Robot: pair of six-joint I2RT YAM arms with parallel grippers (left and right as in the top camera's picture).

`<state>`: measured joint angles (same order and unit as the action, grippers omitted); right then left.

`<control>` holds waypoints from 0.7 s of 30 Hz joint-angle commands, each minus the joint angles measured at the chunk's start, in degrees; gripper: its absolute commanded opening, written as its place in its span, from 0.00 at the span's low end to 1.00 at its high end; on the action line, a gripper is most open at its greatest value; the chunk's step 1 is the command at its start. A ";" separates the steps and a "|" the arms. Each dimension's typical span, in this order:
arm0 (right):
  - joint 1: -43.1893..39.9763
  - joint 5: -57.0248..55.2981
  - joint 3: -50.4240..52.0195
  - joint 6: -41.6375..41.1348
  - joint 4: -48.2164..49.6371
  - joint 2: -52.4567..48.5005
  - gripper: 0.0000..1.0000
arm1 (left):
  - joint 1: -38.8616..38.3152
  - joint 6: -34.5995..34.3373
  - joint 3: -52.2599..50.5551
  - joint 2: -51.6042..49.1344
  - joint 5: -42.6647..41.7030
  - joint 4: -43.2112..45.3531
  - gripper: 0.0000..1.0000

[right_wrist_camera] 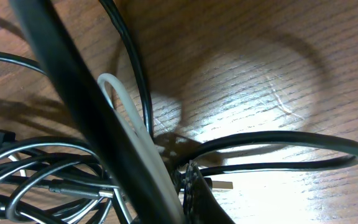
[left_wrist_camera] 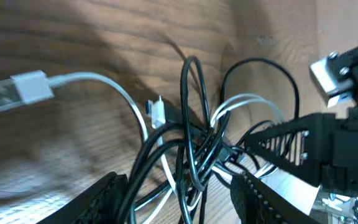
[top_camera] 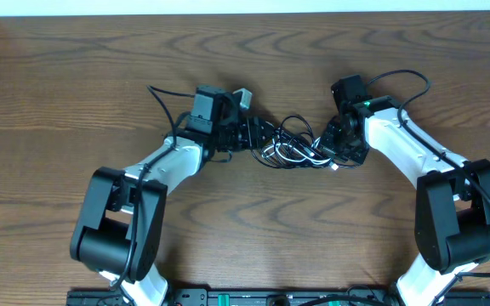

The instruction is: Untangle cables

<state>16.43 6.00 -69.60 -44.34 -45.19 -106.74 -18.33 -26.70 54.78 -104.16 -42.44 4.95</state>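
The cables (top_camera: 292, 146) lie in one knot of black loops and a white cord at the table's middle, between both grippers. My left gripper (top_camera: 258, 136) is at the knot's left end. In the left wrist view its jaws (left_wrist_camera: 178, 190) stand open, and several black strands and the white cord (left_wrist_camera: 120, 93) run loosely between the fingers (left_wrist_camera: 104, 199). The white cord ends in a flat white plug (left_wrist_camera: 20, 90). My right gripper (top_camera: 334, 151) is shut at the knot's right end. In its wrist view the white cord (right_wrist_camera: 129, 118) and black strands run into the closed jaws (right_wrist_camera: 188, 186).
Brown wooden table (top_camera: 245, 68) all around. The right arm's black gripper body (left_wrist_camera: 328, 149) stands just past the knot in the left wrist view. Each arm's own thicker black wire loops behind its wrist (top_camera: 164, 102) (top_camera: 402, 81).
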 commanded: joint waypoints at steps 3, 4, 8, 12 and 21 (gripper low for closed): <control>0.55 0.42 0.28 0.24 -0.04 -0.02 0.01 | -1.75 1.20 1.05 -2.40 1.14 -0.15 0.57; 0.55 0.42 0.28 0.24 -0.04 -0.02 0.01 | -1.79 1.18 1.05 -2.60 1.11 -0.17 0.56; 0.55 0.42 0.28 0.24 -0.28 -0.02 0.01 | -1.77 1.40 1.05 -2.58 1.09 -0.33 0.22; 0.55 0.39 0.28 0.24 -0.28 -0.02 0.01 | -1.66 1.70 1.05 -2.01 0.94 -1.60 0.07; 0.33 0.35 0.31 0.24 -0.74 -0.02 0.01 | -0.26 2.91 1.05 10.19 8.70 -6.56 0.07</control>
<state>16.43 6.35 -69.60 -44.34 -45.60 -106.74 -19.86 -25.15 54.78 -101.80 -39.90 0.69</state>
